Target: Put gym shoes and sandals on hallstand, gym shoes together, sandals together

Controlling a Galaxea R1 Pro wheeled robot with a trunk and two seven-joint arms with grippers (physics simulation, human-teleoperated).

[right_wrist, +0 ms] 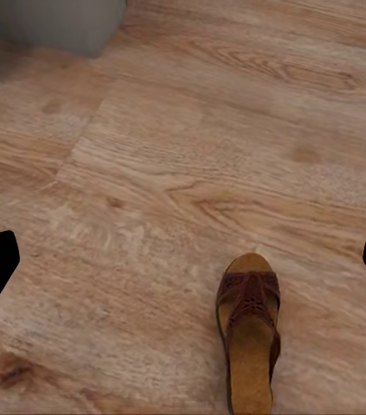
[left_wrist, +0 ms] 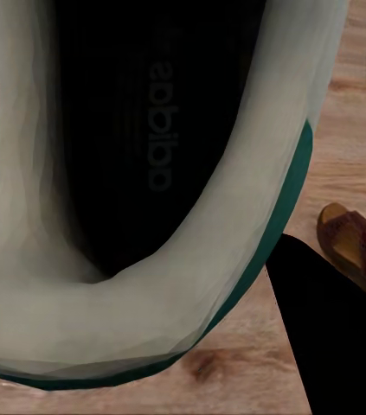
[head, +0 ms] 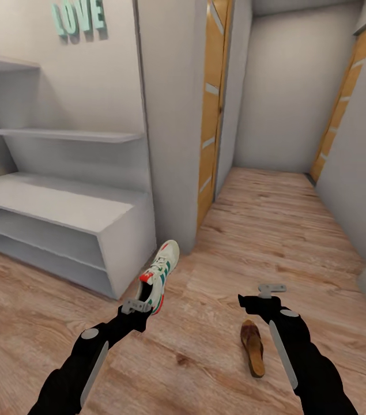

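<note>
Standing against the left wall, the hallstand [head: 61, 213] offers a wide, bare bench top and two open shelves beneath, with nothing on it yet. Wood-plank corridor floor [head: 275, 230] runs past it towards the doors. One gym shoe [head: 161, 272] hangs off the floor just beside the hallstand's near corner, toe up, heel down in the left hand [head: 136, 305], which is pinching the rear collar; the left wrist view looks straight into its dark insole. It looks light, with a padded, yielding upper, so the heel rim is probably the firmest hold. One brown sandal [head: 252, 347] lies flat on the floor near the right arm. It seems thin and stiff-soled, best taken across its edges or strap. The right hand [head: 271, 290] hovers beyond it, fingers spread, holding nothing.
</note>
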